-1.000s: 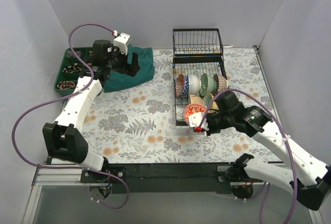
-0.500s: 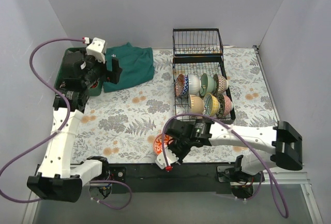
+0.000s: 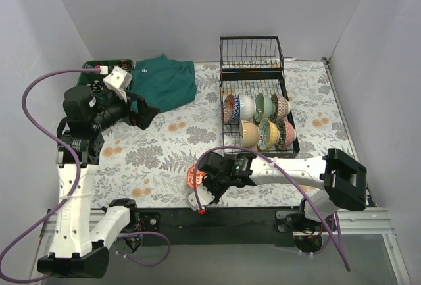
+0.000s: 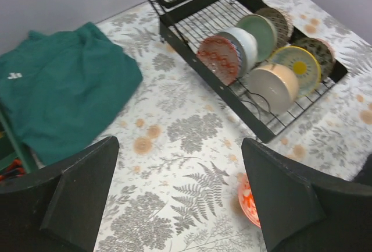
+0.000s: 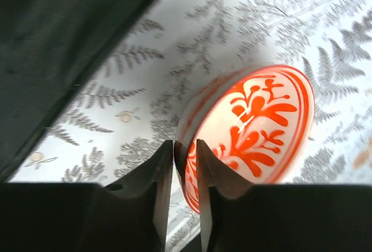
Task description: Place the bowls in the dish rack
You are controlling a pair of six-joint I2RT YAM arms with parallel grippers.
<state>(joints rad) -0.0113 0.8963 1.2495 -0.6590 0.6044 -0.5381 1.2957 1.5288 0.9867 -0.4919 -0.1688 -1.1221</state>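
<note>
The red-orange bowl (image 5: pixel 256 130) leans tilted on the flowered table (image 3: pixel 158 153), near its front edge and short of the dish rack (image 3: pixel 252 70). The right gripper (image 5: pixel 185 164) is opening to let go of its rim. The left gripper (image 4: pixel 180 205) hangs wide open and empty. The white logo on the green cloth (image 4: pixel 64 89) is unreadable.

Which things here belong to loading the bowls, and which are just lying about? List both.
Job in hand: dish rack; bowls standing in it; red-orange bowl, its rim in the right gripper.
Lying about: green cloth; green tray at the far left.
</note>
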